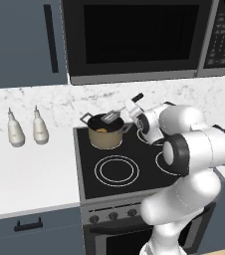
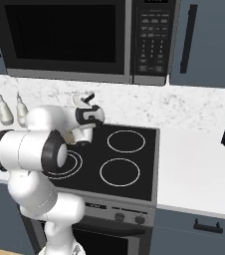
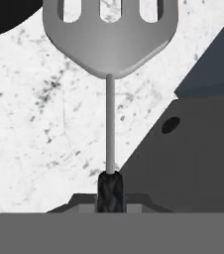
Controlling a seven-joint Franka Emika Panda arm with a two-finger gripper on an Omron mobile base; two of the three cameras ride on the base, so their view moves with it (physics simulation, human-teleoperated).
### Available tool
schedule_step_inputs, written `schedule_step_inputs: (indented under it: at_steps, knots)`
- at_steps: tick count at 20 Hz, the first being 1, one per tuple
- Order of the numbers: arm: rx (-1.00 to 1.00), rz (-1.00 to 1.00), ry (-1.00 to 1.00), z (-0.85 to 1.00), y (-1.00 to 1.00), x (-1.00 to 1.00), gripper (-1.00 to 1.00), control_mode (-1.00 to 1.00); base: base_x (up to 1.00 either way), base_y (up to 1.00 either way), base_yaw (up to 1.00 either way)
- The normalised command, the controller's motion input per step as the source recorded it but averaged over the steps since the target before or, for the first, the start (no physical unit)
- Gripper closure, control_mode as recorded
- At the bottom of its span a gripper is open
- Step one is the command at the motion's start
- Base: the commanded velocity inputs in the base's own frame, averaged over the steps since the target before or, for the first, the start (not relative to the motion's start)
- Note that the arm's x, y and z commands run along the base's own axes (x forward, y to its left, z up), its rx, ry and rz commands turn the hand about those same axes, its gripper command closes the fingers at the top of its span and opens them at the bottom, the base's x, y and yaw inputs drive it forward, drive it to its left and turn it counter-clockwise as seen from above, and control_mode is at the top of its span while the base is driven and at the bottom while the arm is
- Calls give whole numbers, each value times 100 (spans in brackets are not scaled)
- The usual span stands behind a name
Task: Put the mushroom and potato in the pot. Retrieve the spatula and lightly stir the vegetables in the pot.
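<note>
Left to right from my seat: two bottles (image 1: 16, 130) on the tabletop (image 1: 30, 174), then the pot (image 1: 104, 132) on the stove's back-left ring with something yellowish inside, probably the potato (image 1: 101, 130). Spatula (image 1: 112, 117) head hangs just above the rim. The claw (image 3: 110, 198) is clamped on the black handle near the shaft. It's light and stiff, but with that long lever I'd stir gently so it doesn't twist.

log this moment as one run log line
phase: stir approach | gripper: shut on spatula | spatula head over pot | pot on stove's rear left burner
</note>
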Motion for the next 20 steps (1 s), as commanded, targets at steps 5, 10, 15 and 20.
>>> schedule_step_inputs:
  at_steps: [5, 10, 15, 20]
  knots:
    - [-14, 0, 14, -8, 0, 26, 100, -100, 0, 0, 0]
    - [-13, 0, 18, -23, 4, 35, 100, -100, 0, 0, 0]
    - [-12, 0, 21, -41, 9, 37, 100, -100, 0, 0, 0]
    - [-5, 2, 10, -41, 16, 37, 100, -100, 0, 0, 0]
